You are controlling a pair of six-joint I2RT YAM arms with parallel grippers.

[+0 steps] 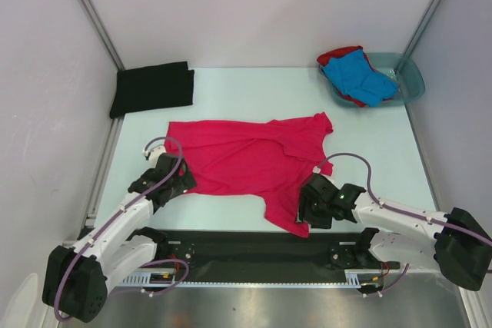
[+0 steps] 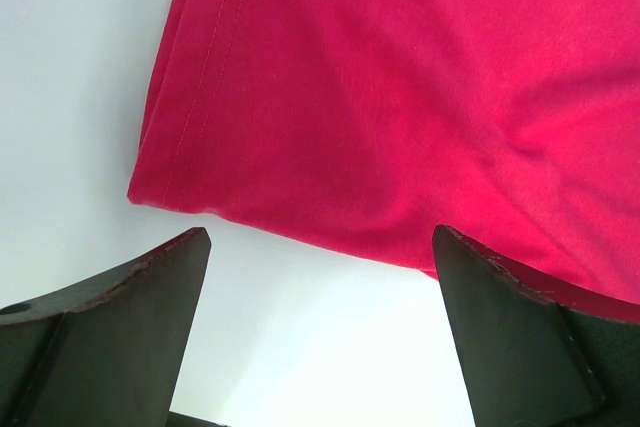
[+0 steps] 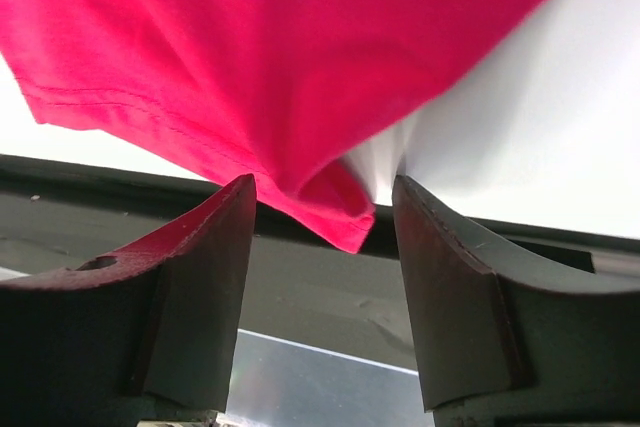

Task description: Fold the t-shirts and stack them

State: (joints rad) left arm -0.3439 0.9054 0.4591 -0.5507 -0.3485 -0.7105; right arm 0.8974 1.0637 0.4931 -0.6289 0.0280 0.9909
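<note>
Magenta-pink t-shirt [image 1: 246,160] spread out on the middle of the counter [image 1: 369,144], with both sets of fingers at its near side.

The shirt lies unfolded and wrinkled, and its lower right part reaches the counter's near edge. A black t-shirt [image 1: 152,88] lies folded in the far left corner. In the far right corner a translucent teal basin [image 1: 413,86] holds a bright blue t-shirt [image 1: 360,78] bundled on a red t-shirt [image 1: 338,55], with cloth spilling over the basin's left rim. The left fingers [image 2: 120,327] stand wide apart and empty over bare counter, just short of the pink shirt's near left corner. The right fingers [image 3: 180,287] are also apart, at the shirt's near right corner. A hanging tip of pink cloth sits between them, unpinched, above the black strip [image 1: 254,247] along the near edge.
</note>
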